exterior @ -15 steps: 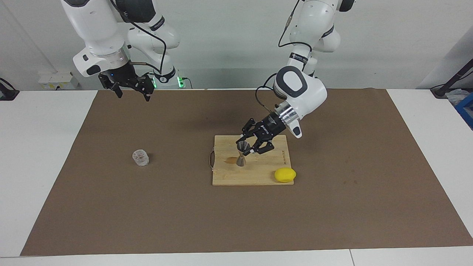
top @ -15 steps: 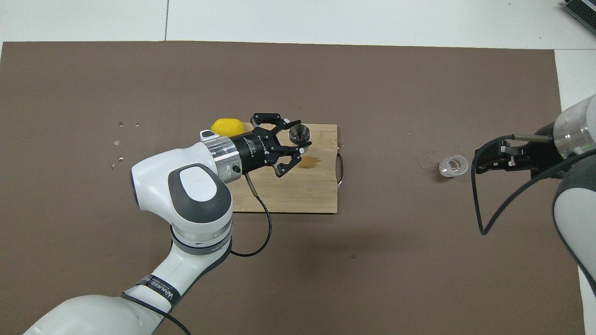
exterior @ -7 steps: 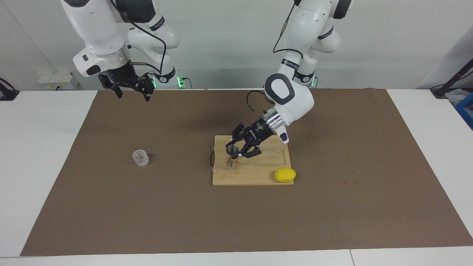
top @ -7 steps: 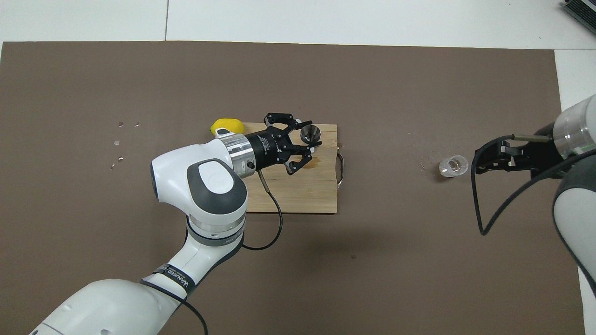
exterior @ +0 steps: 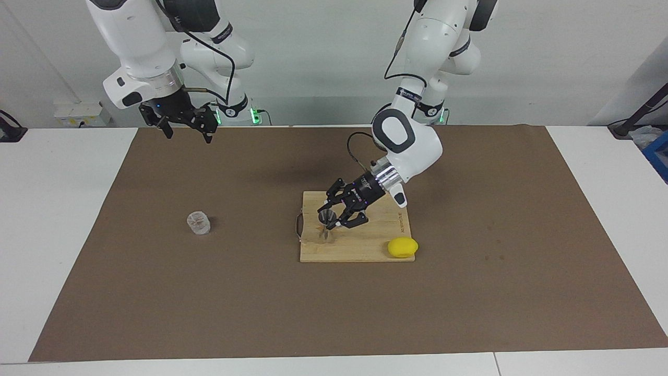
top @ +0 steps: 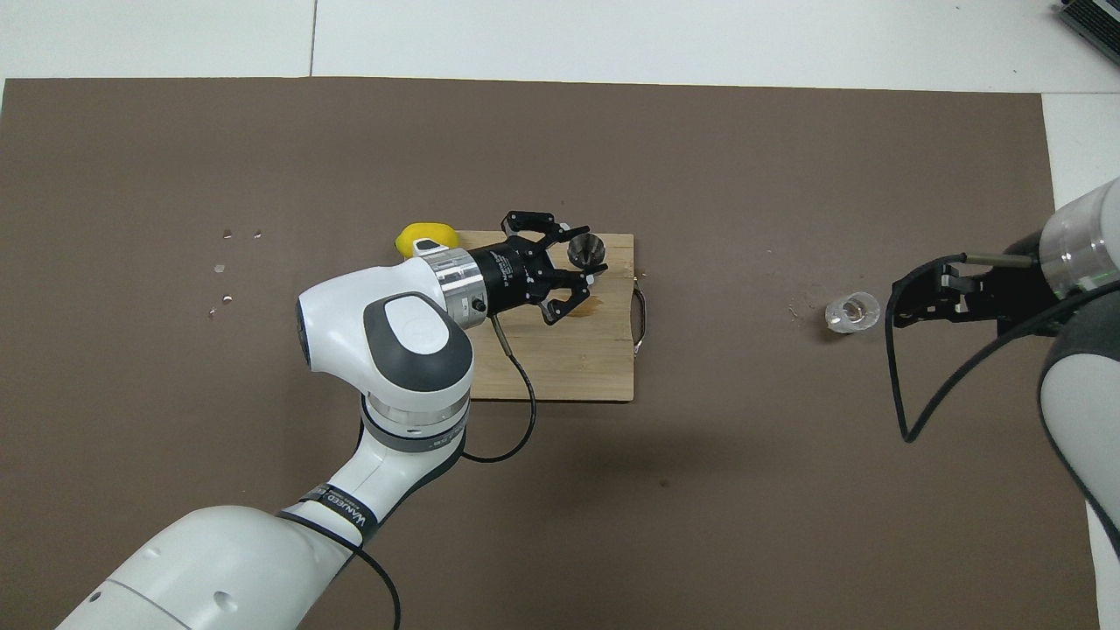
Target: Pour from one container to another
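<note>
On the wooden cutting board (exterior: 365, 245) at mid-counter, the left end effector (exterior: 330, 221) is clamped on the steel jigger (exterior: 326, 217), holding it upright just above the board near a lemon (exterior: 402, 247). The glass tumbler (exterior: 198, 223) stands on the brown mat toward the right arm's end. The right end effector (exterior: 186, 130) waits raised, fingers spread.
</note>
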Controlling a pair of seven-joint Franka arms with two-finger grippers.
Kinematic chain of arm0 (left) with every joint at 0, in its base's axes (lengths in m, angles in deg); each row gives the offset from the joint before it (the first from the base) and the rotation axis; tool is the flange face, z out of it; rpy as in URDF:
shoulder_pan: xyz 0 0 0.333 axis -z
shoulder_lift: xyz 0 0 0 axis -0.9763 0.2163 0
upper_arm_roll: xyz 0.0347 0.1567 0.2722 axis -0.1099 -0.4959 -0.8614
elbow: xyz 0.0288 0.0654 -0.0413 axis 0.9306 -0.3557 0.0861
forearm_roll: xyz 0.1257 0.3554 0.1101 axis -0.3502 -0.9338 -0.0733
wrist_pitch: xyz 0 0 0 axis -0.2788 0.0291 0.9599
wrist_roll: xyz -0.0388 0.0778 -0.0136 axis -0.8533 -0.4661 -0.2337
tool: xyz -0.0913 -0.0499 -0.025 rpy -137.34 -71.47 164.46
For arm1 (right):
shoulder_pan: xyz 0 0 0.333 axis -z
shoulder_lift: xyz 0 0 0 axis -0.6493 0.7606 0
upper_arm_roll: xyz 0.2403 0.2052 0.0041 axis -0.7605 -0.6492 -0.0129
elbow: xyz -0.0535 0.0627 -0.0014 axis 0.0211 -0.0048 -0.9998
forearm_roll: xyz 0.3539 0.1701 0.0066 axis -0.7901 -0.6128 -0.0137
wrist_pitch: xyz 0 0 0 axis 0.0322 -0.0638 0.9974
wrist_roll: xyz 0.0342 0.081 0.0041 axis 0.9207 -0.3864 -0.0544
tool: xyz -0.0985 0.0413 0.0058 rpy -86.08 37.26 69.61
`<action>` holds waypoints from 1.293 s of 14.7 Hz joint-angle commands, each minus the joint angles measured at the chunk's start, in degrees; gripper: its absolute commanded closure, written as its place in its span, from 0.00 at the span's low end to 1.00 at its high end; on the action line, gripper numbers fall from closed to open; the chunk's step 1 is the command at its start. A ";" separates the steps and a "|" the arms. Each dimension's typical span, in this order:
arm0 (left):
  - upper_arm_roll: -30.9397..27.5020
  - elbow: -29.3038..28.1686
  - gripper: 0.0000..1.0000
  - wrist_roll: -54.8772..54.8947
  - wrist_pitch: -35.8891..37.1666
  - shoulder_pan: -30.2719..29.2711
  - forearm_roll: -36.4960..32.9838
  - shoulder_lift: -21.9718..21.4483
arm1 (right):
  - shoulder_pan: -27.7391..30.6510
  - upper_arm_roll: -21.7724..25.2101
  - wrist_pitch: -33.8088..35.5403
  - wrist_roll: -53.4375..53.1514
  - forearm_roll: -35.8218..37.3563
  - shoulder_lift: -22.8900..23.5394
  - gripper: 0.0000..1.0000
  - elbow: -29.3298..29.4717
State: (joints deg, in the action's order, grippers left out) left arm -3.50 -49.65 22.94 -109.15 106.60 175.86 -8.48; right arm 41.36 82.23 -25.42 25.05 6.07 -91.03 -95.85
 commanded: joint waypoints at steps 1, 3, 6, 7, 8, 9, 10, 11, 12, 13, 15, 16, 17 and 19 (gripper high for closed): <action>-0.55 2.43 1.00 0.23 -1.33 1.49 1.27 1.77 | 0.71 0.10 -0.49 1.75 -1.18 -1.57 0.00 -1.85; -0.55 2.43 1.00 0.23 -1.51 1.49 1.27 1.86 | 1.06 0.19 -0.23 2.10 -1.18 -1.57 0.00 -1.85; -0.55 2.26 1.00 0.32 -1.77 1.93 1.18 2.47 | 1.67 0.10 -3.02 1.40 -1.27 -1.40 0.05 -1.94; -0.55 2.34 1.00 0.24 -2.20 1.93 1.18 2.56 | 1.59 0.10 -3.56 1.05 -1.27 -1.31 0.05 -2.03; -0.46 2.17 1.00 0.23 -2.21 1.84 1.18 2.56 | 1.67 0.10 -3.74 -0.43 -1.18 -1.05 0.05 -2.03; -0.46 2.00 0.80 0.15 -2.21 1.76 1.18 2.56 | 1.76 0.10 -4.00 -2.36 -1.18 -0.70 0.04 -1.86; -0.46 1.82 0.64 0.15 -2.21 1.76 1.09 2.56 | 1.76 0.19 -4.70 -4.38 -1.18 -0.35 0.04 -1.85; -0.55 1.73 0.51 0.06 -2.21 1.84 1.00 2.56 | 2.02 0.19 -5.58 -6.67 -1.27 0.09 0.03 -1.85; -0.55 1.64 0.26 -0.03 -2.21 1.93 0.83 2.56 | 2.11 0.19 -6.19 -9.39 -1.44 0.97 0.02 -1.77; -0.46 1.64 0.00 -0.03 -2.04 1.93 0.48 2.56 | 2.72 0.10 -6.90 -12.11 -1.62 1.85 0.01 -1.59; -0.38 1.64 0.00 0.23 -1.42 1.93 -1.70 2.21 | 3.34 0.10 -6.99 -17.39 -1.62 3.34 0.00 -1.06; -0.29 1.73 0.00 0.23 -1.33 2.02 -2.50 1.60 | 3.43 0.19 -7.25 -19.93 -1.62 4.05 0.00 -1.06; -0.29 1.30 0.00 -0.03 -1.16 2.19 -2.60 0.46 | 4.21 0.10 -8.47 -22.92 -1.79 4.66 0.00 -0.98; -0.29 0.06 0.00 -0.55 -0.19 2.90 -2.42 -2.00 | 5.62 0.10 -11.46 -29.42 -3.46 6.33 0.00 -1.33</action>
State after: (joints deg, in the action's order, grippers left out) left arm -3.13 -48.16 23.25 -109.67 108.16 173.98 -7.53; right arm 45.34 82.51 -34.60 0.86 4.77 -86.01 -97.06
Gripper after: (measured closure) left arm 0.000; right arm 0.000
